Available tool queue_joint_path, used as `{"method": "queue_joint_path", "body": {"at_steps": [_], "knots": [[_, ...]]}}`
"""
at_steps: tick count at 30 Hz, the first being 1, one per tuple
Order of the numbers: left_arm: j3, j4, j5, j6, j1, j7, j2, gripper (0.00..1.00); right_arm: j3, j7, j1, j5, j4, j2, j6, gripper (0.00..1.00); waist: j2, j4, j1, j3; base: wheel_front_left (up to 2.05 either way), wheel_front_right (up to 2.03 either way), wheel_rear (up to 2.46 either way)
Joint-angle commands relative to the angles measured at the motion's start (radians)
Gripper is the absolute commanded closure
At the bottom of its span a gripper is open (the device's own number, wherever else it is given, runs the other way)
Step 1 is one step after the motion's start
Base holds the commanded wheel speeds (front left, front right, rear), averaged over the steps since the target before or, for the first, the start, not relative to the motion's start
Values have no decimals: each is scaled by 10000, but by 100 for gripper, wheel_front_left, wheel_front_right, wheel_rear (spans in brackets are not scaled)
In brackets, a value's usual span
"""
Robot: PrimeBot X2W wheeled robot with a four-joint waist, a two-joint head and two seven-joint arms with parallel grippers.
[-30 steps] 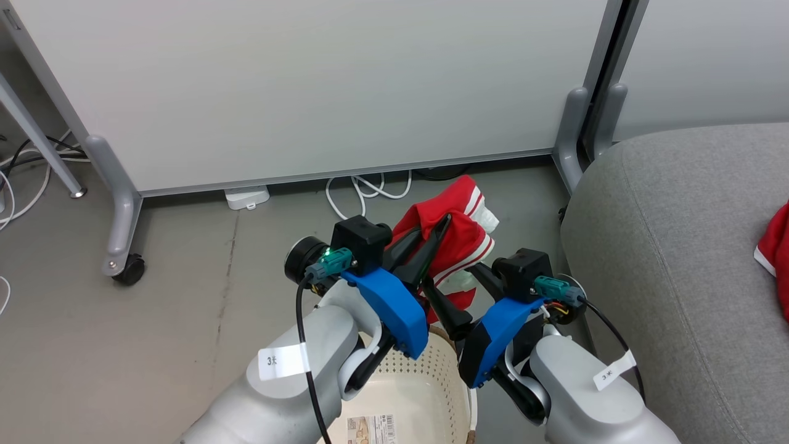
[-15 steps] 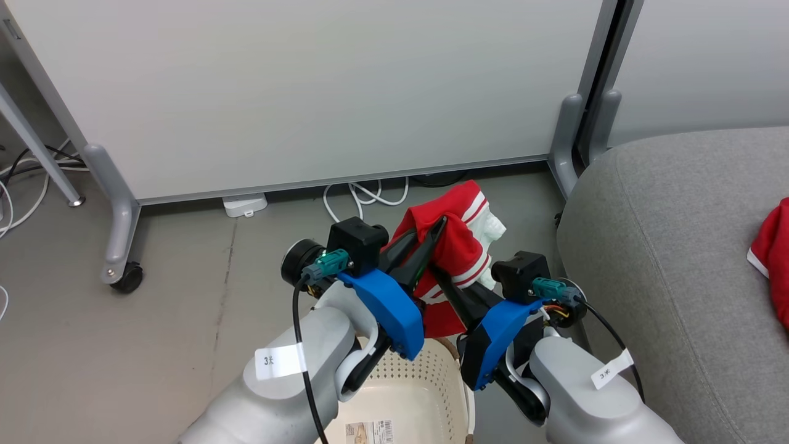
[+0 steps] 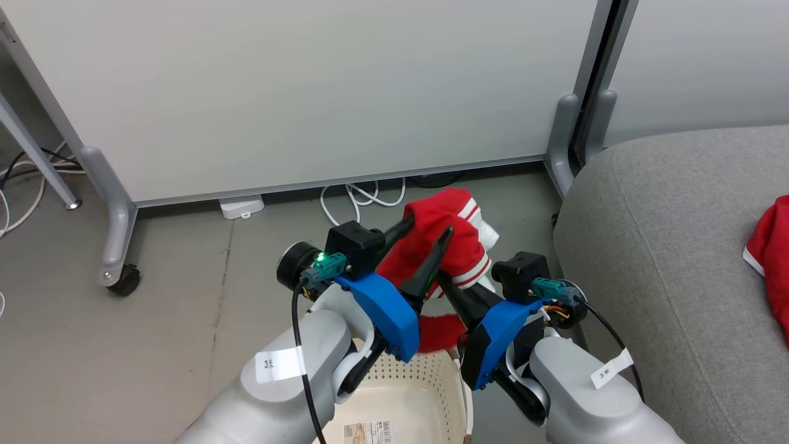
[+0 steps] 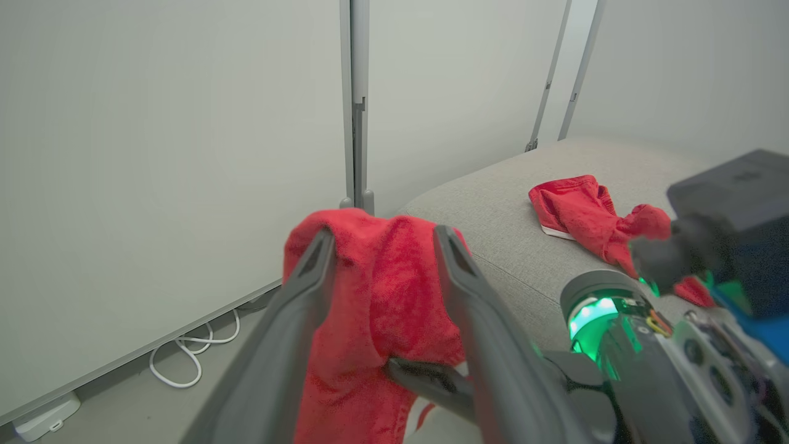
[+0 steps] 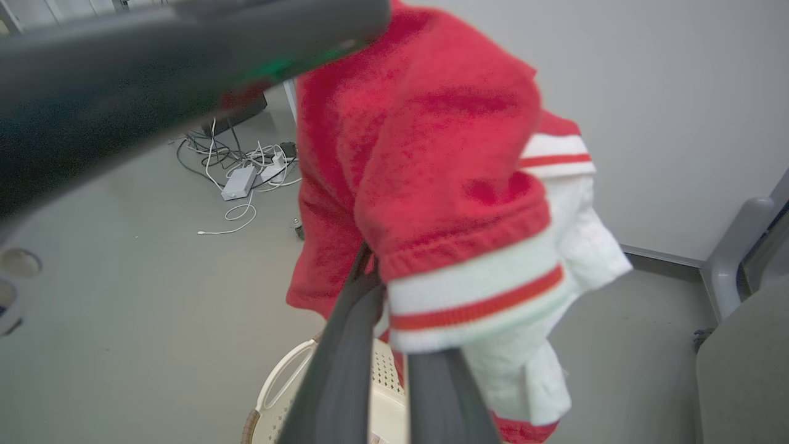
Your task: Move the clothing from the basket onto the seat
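A red garment of the clothing (image 3: pixel 445 242), with white striped cuffs, hangs in the air above the basket (image 3: pixel 412 394). My left gripper (image 3: pixel 429 227) is open, one finger on each side of the cloth (image 4: pixel 382 283). My right gripper (image 3: pixel 445 280) is shut on the garment's lower part, pinching it beside the striped cuff (image 5: pixel 468 302). The basket's cream rim (image 5: pixel 271 401) lies below. The grey seat (image 3: pixel 666 259) stands to the right, and a second red garment (image 3: pixel 770 246) lies on it, visible too as a garment (image 4: pixel 576 206) in the left wrist view.
A pale grey partition panel (image 3: pixel 308 86) on wheeled feet (image 3: pixel 123 279) closes the back. White cables (image 3: pixel 360 196) and a white adapter (image 3: pixel 241 206) lie on the floor under it. A second panel's foot (image 3: pixel 562 142) stands close to the seat's corner.
My right gripper closed on the garment's lower part. After that my left gripper spread its fingers and released its pinch. The garment has stayed at about the same height.
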Motion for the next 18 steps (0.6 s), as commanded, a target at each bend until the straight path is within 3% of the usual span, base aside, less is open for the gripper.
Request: {"method": "queue_joint_path", "body": {"at_steps": [1,7,18], "knots": [[117,-29,100,-24,46,-50,81,0,-33,-50,-179,4,-21,-11,1,100,-1,-8,0,6,0,0,0],[854,-397,654,-22,562,-49,274,0,-231,-53,-144,-169,-206,-9,1,100,-1,-44,0,36,0,0,0],[3148,-2068,2334,154,2809,-40,746,0,-772,-48,28,-573,-432,-9,1,100,-1,-52,0,122,0,0,0]]}}
